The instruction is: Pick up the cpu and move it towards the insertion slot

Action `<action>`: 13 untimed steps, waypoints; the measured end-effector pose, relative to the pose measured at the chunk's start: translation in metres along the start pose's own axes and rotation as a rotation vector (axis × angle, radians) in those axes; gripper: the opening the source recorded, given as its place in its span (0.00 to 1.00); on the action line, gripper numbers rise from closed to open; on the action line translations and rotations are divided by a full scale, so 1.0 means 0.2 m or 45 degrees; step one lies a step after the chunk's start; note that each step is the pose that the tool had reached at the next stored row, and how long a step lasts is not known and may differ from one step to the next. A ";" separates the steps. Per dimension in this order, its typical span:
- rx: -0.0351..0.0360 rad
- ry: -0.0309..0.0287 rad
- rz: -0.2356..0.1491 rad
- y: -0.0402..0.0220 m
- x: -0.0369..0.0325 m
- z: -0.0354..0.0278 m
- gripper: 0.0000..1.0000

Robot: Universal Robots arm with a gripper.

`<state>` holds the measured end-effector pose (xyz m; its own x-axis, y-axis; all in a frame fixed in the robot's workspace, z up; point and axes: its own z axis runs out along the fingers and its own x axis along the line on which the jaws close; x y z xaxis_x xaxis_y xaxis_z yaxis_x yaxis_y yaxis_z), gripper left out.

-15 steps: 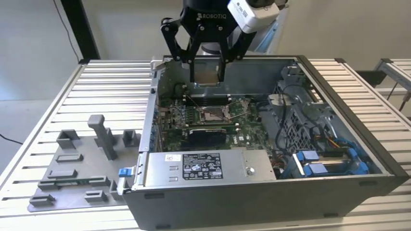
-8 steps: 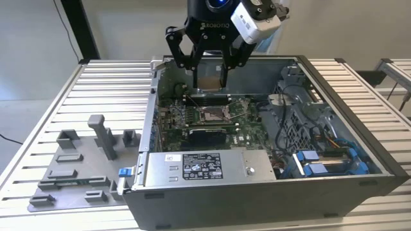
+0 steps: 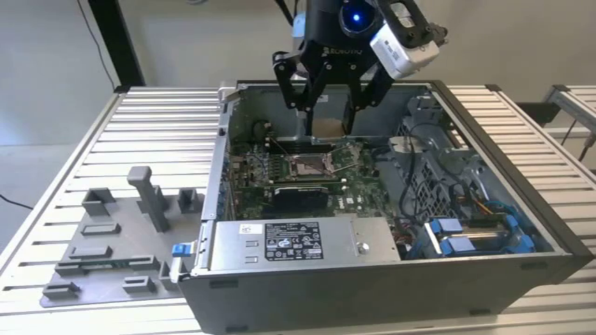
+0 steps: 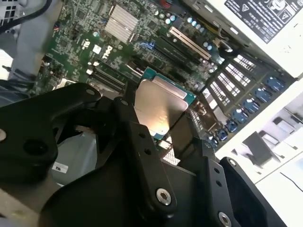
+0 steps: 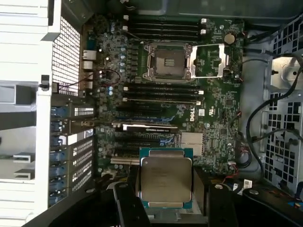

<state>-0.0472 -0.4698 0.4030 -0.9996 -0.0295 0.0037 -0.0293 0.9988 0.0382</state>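
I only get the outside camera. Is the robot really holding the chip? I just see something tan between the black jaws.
Observer: Yes. In both wrist views the cpu is clamped between the jaws of the gripper, with its silvery top facing the cameras.
Operator: Is the slot open for it?
Observer: In the first wrist view the insertion slot has its metal frame swung aside, and its tan centre is uncovered.
Operator: Is the chip over the slot?
Observer: Not yet. In the first wrist view, rows of long black slots lie between the cpu and the insertion slot.
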 end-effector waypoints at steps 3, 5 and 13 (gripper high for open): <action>0.0002 0.0000 0.000 0.002 -0.064 0.026 0.00; 0.0000 0.0000 0.000 0.004 -0.104 0.045 0.00; -0.0001 -0.0001 0.000 0.022 -0.214 0.118 0.00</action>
<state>-0.0047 -0.4632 0.3794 -0.9996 -0.0295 0.0036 -0.0293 0.9988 0.0383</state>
